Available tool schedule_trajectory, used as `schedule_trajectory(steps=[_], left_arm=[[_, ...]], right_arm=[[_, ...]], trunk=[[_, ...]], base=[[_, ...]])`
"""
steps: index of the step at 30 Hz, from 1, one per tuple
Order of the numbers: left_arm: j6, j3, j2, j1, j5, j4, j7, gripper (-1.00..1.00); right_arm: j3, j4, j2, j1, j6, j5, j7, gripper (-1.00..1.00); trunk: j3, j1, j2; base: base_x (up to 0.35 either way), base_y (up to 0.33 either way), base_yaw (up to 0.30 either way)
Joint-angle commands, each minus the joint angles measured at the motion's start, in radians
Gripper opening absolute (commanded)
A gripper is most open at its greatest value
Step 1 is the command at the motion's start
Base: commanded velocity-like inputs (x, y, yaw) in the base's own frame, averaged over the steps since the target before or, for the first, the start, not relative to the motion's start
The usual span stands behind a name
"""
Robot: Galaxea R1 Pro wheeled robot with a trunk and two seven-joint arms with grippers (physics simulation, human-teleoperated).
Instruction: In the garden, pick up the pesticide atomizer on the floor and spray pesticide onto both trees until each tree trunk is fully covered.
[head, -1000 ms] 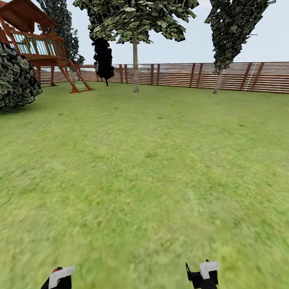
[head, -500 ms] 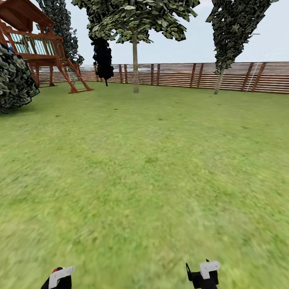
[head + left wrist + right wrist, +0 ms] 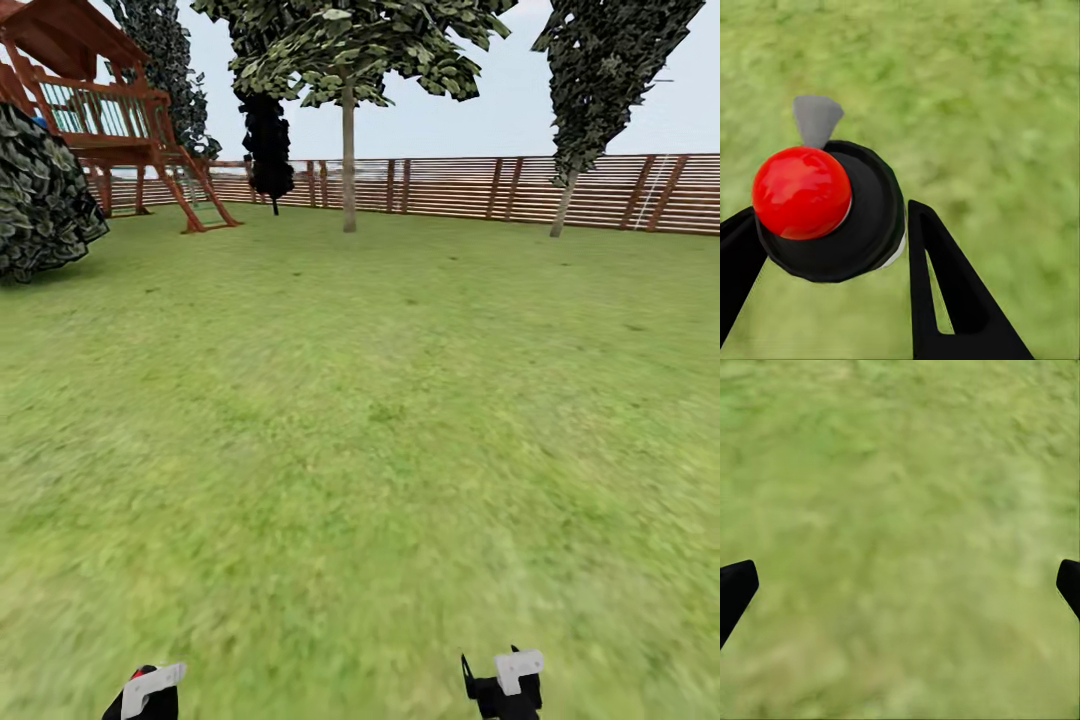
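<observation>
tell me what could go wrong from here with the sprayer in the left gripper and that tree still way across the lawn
1. The left gripper pinches the round black atomizer between thin fingers; a bump while driving might let it slip or twist.
2. The grey nozzle points at the grass, so it likely needs re-aiming or the spray will miss.
3. The bare tree trunk stands far off near the fence; spraying early probably would not reach it.

Head camera looks forward across lawn (image 3: 380, 420); both wrist cameras face that grass closely.
</observation>
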Motion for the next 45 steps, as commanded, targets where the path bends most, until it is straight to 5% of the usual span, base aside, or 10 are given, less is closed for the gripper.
schedule_trajectory(steps=[1,45], left_arm=[[-0.003,-0.007,0.001,-0.001,0.002,0.0,0.007,-1.0],[-0.002,-0.007,0.001,-0.001,0.002,0.0,0.007,-1.0]], right_arm=[[0.007,0.0,-0.001,0.0,-0.001,0.005,-0.01,1.0],[0.007,0.0,-0.001,0.0,-0.001,0.005,-0.01,1.0]], trunk=[[-0.001,0.0,0.0],[-0.001,0.0,0.0]], base=[[0.34,0.0,0.079],[0.34,0.0,0.002]])
